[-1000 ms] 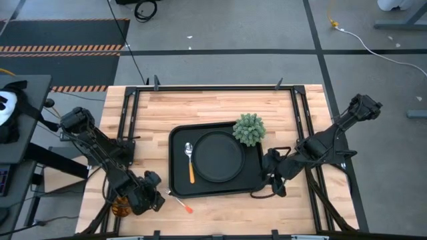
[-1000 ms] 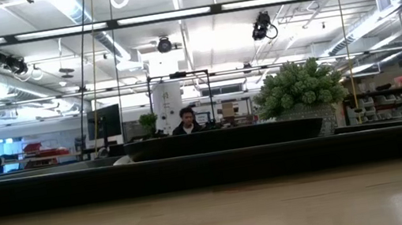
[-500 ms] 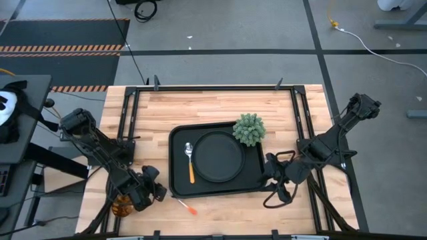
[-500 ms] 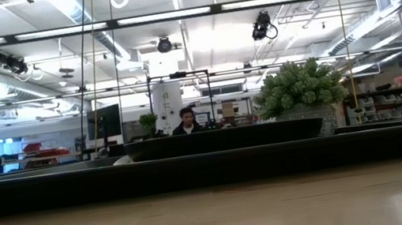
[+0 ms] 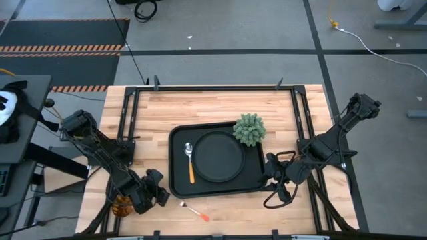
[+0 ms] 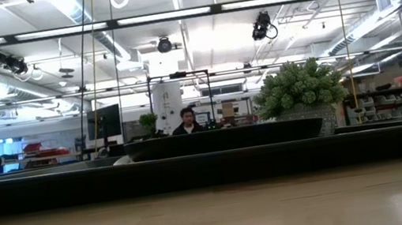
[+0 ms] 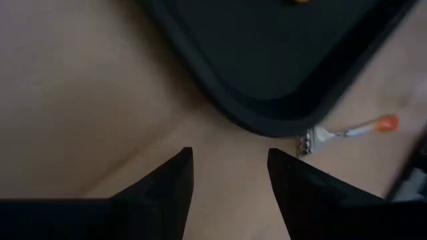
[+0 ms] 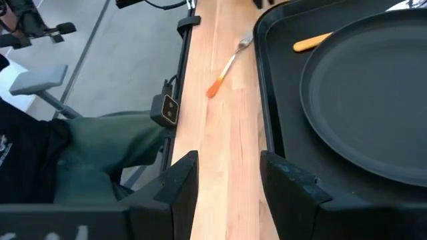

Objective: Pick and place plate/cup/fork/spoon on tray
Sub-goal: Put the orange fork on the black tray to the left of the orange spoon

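The black tray point(image 5: 175, 185) lies mid-table with the round black plate point(image 5: 219, 157) on it. The spoon point(image 5: 190, 162) lies on the tray, left of the plate. The red-handled fork point(image 5: 196, 213) lies flat on the wood near the table's near edge; it also shows in the left wrist view point(image 7: 347, 131) and the right wrist view point(image 8: 227, 67). The amber cup point(image 5: 120, 207) stands at the near left corner, partly under my left arm. My left gripper point(image 5: 161, 195) is open and empty by the tray's near left corner. My right gripper point(image 5: 268, 171) is open and empty at the tray's right edge.
A small potted green plant point(image 5: 249, 129) stands on the tray's far right corner, next to the plate. A loop of cable point(image 5: 275, 199) hangs below my right arm. Bare wood lies left of, beyond and in front of the tray.
The fork has slid along the table toward the near edge and a little to the right, away from the tray's near left corner. My left gripper has shifted slightly beside that corner. My right gripper has moved a little toward the near edge.
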Available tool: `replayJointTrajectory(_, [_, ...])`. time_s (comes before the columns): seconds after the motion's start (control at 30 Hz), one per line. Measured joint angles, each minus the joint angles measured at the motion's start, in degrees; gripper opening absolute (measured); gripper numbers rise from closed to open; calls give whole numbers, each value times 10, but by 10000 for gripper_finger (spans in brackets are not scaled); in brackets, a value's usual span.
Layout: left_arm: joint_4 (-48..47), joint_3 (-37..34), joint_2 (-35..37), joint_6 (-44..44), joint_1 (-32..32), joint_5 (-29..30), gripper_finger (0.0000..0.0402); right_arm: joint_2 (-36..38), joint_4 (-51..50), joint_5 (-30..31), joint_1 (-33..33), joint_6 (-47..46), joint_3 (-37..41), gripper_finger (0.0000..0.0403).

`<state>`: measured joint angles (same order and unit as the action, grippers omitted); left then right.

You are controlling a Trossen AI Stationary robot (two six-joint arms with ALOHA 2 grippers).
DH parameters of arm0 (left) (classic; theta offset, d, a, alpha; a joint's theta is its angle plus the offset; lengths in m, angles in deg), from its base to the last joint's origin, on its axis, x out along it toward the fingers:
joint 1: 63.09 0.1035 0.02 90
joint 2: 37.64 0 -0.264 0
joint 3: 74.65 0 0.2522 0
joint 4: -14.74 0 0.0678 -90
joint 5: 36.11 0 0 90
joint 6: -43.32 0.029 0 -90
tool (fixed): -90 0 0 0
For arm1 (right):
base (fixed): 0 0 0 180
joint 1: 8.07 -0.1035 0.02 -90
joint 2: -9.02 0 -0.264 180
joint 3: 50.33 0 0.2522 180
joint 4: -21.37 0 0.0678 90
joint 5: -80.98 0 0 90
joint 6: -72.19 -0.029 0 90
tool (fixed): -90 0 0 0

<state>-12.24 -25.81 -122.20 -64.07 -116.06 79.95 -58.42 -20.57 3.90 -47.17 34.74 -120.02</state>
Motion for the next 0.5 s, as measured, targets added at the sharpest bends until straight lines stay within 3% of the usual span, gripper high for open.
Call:
replayJointTrajectory(0.3, [33, 1, -15, 19, -7, 5, 199, 0, -2, 4, -3, -6, 1, 167])
replayJointTrajectory(0.5, [123, 1, -15, 79, -6, 19, 199, 0, -3, 0, -3, -24, 1, 167])
